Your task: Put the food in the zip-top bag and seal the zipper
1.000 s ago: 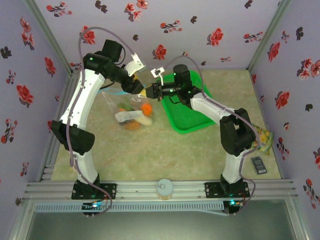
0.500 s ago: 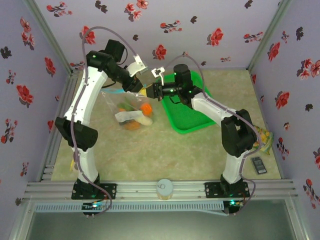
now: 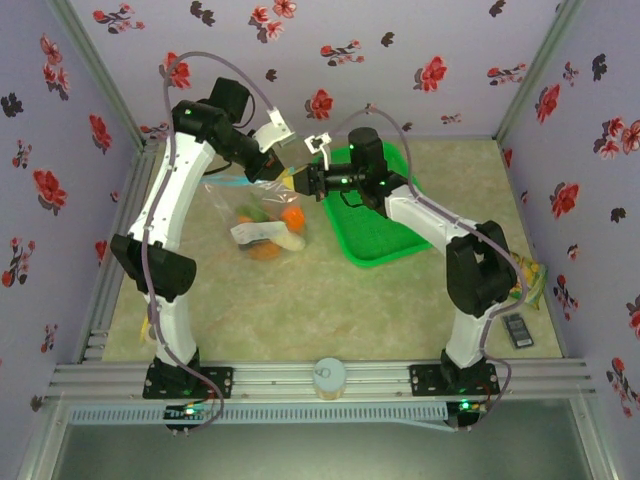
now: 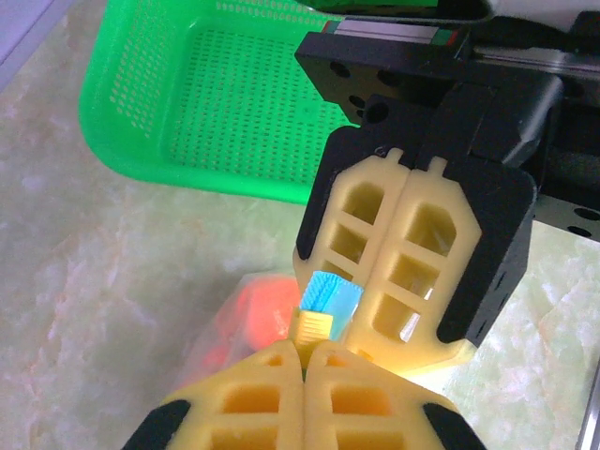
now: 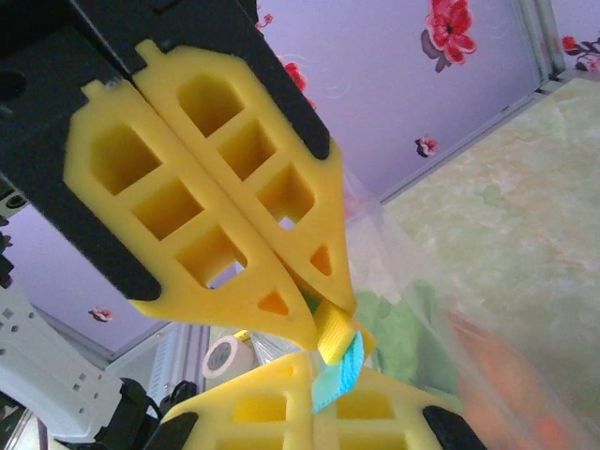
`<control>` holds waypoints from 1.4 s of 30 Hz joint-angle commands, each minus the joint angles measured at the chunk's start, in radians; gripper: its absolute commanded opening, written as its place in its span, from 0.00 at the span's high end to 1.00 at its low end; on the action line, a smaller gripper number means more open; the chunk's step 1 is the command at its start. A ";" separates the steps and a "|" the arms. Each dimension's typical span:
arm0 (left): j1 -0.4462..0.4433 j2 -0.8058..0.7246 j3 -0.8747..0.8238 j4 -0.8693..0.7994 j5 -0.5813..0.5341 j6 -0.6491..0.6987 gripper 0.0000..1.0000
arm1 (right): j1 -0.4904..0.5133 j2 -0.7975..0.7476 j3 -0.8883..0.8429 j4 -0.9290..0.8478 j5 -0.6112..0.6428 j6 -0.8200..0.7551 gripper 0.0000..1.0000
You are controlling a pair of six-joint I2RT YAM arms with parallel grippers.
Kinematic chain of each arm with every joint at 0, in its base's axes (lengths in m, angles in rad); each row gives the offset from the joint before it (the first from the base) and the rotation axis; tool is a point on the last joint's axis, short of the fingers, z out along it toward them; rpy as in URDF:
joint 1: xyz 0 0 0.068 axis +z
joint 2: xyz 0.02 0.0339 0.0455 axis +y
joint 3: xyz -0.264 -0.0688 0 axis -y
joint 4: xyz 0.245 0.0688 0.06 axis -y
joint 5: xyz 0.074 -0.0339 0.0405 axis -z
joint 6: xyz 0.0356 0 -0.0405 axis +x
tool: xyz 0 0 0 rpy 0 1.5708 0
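Observation:
The clear zip-top bag (image 3: 236,203) lies left of centre with the food (image 3: 291,217) inside: an orange, a white piece and brown lumps. Both grippers meet at its raised right corner. My left gripper (image 3: 284,179) (image 4: 306,349) is shut on the small yellow slider (image 4: 316,325) of the light-blue zipper (image 4: 331,292). My right gripper (image 3: 297,184) (image 5: 319,380) faces it, shut on the zipper's blue end (image 5: 343,367). Blurred red-orange food (image 4: 261,309) shows through the plastic below the fingers.
The green basket (image 3: 382,232) (image 4: 206,94) sits just right of the grippers, under the right arm. A yellow-green snack packet (image 3: 527,276) and a small black device (image 3: 516,329) lie at the right edge. A white round cap (image 3: 329,375) rests on the front rail.
My left gripper has closed onto the zipper's slider. The right arm and the bag have stayed put.

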 commanded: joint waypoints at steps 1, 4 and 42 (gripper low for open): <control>0.011 -0.026 0.007 -0.015 -0.011 -0.002 0.98 | -0.012 -0.062 -0.011 0.030 0.023 -0.028 1.00; 0.016 -0.035 0.001 -0.015 -0.020 -0.007 0.98 | -0.017 -0.071 -0.017 0.031 0.033 -0.027 1.00; 0.041 -0.098 -0.079 0.067 0.118 -0.025 0.50 | 0.020 -0.033 0.019 0.096 0.010 0.029 1.00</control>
